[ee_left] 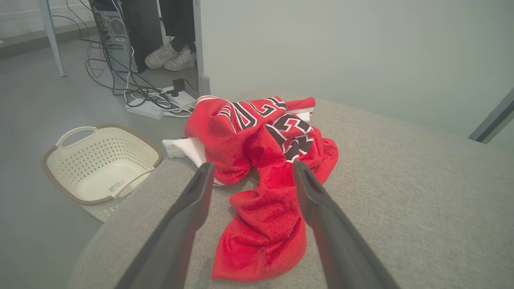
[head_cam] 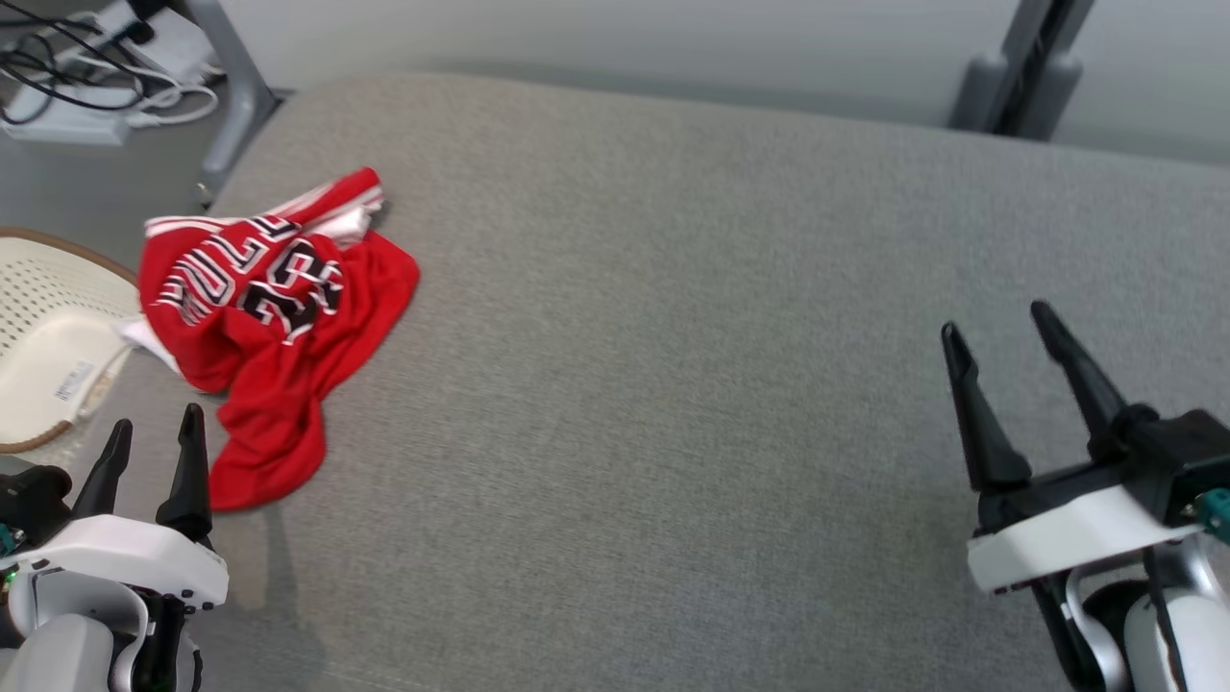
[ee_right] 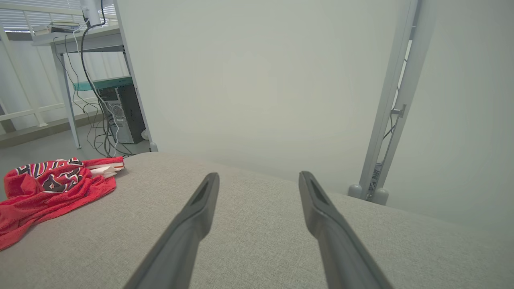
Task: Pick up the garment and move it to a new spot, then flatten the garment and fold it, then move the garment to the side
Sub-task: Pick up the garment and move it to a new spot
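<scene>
One red garment [head_cam: 279, 327], printed with black-and-white lettering, lies crumpled at the left edge of the grey fabric surface [head_cam: 673, 384], with a white part of it hanging over that edge. My left end effector [head_cam: 156, 423] hovers just beside the garment's near end, its fingers [head_cam: 190, 471] spread and gripping nothing. In my left wrist view the cloth's red tail lies between and beyond the two tips. My right end effector [head_cam: 997, 322] is well apart from the garment, across the surface, likewise spread and holding nothing. Past the surface's left edge, a cream perforated basket [head_cam: 38, 288] stands on the floor [ee_left: 32, 100].
</scene>
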### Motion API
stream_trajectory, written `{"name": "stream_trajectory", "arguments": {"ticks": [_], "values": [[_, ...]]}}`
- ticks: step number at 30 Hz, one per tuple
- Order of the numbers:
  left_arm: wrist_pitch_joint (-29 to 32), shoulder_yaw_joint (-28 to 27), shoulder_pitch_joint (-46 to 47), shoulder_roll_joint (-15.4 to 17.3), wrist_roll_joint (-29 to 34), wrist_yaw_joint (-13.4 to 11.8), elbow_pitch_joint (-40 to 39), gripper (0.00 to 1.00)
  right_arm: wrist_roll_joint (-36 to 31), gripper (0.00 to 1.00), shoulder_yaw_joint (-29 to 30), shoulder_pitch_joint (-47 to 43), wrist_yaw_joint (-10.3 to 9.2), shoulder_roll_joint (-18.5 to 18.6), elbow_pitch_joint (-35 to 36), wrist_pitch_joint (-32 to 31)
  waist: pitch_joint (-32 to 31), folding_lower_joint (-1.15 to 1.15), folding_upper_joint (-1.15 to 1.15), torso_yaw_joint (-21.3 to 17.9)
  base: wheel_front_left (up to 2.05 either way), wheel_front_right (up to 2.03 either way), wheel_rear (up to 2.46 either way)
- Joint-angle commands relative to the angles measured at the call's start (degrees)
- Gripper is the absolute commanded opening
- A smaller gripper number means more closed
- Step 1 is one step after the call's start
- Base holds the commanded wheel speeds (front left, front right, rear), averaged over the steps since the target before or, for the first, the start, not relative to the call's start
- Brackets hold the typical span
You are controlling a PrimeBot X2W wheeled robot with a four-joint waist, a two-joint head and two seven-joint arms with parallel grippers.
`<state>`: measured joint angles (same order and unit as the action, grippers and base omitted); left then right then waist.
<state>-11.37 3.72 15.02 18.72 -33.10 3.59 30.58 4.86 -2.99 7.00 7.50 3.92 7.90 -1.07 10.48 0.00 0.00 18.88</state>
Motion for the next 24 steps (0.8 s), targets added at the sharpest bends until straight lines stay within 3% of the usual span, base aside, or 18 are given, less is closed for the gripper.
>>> {"name": "stream_trajectory", "arguments": {"ticks": [1, 12, 17, 18, 19, 24], "values": [[-0.49, 0.08, 2.52, -0.29, -0.77, 0.92, 3.42, 1.00, -0.82, 1.00, 0.46, 1.59, -0.02, 0.46, 1.19, -0.32, 5.27, 0.00, 0.00, -3.37, 0.00, 0.00, 0.00], [-0.07, 1.96, 11.32, -1.53, -5.89, 3.90, 24.94, 1.00, -3.07, 1.00, 1.10, 5.52, -0.02, 0.52, 5.82, -1.75, 11.33, 0.00, 0.00, -6.73, 0.00, 0.00, 0.00], [3.32, 4.57, 13.38, -2.68, -9.52, 3.96, 29.55, 1.00, -3.48, 1.00, 1.67, 5.65, -0.02, 0.32, 6.74, -1.95, 12.26, 0.00, 0.00, -7.47, 0.00, 0.00, 0.00], [3.23, 4.99, 13.61, -2.59, -10.30, 3.97, 29.80, 0.47, -3.61, 1.00, 1.81, 5.58, -0.02, 0.28, 6.87, -1.86, 12.22, 0.00, 0.00, -7.58, 0.00, 0.00, 0.00], [2.80, 5.48, 13.79, -2.36, -10.81, 3.95, 29.96, 0.00, -3.67, 1.00, 1.83, 5.49, -0.02, 0.23, 6.90, -1.71, 12.02, 0.00, 0.00, -7.72, 0.00, 0.00, 0.00], [-1.58, 6.80, 13.35, 0.36, -11.83, 3.92, 29.38, 0.00, -2.95, 1.00, 2.32, 4.68, -0.02, -0.01, 6.32, -0.85, 9.88, 0.00, 0.00, -8.34, 0.00, 0.00, 0.00]]}}
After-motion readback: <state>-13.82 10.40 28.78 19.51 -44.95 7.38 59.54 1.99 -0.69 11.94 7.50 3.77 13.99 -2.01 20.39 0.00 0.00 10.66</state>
